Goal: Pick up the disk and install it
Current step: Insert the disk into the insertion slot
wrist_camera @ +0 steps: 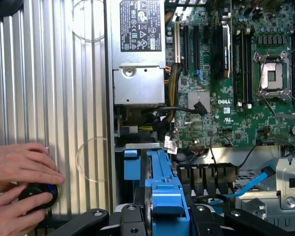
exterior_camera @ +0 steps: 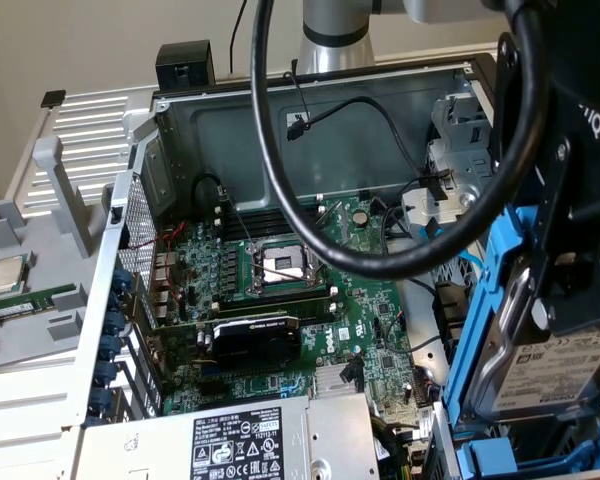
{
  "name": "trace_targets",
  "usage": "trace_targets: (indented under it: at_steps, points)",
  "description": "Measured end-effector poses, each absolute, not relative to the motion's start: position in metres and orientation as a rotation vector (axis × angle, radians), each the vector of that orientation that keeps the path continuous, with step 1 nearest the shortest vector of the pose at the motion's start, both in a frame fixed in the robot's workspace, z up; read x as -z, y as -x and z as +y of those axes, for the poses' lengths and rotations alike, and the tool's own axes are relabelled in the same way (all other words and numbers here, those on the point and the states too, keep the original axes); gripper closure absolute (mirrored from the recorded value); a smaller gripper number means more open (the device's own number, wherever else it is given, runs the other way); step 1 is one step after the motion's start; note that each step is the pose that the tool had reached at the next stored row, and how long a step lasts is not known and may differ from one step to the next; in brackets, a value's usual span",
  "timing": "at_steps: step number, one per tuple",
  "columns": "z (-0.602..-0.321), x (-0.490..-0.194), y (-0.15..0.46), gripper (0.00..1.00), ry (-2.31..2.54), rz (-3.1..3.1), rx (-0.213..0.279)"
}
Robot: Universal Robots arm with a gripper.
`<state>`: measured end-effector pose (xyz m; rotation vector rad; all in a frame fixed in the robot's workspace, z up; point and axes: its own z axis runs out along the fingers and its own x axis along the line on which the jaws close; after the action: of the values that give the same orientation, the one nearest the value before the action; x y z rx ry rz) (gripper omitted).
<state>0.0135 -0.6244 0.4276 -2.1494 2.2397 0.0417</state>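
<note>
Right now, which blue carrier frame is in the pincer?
The upper one, carrying the white-labelled disk, in the pincer; the other blue frame lies below.

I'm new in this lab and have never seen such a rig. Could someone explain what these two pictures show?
One picture comes from a camera standing off to the side. The other comes from a camera on the robot's wrist, looking past its jaws. The machine is a single robot arm. In front of it lies an open computer case with its motherboard bare, and a black cable loops across the exterior view. At that view's right, the jaws are closed on the disk, a silver drive in a blue frame. At its left, a small square chip lies on a grey tray. In the wrist view, a person's hands rest on a black knob beside the case.
</note>
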Motion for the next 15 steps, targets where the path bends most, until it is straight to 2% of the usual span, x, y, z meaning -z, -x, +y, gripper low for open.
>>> trace_targets:
  at_steps: [15]
  points:
    - [-0.6254, -0.4262, -0.0136, 0.63, 2.149, 2.24, -0.042]
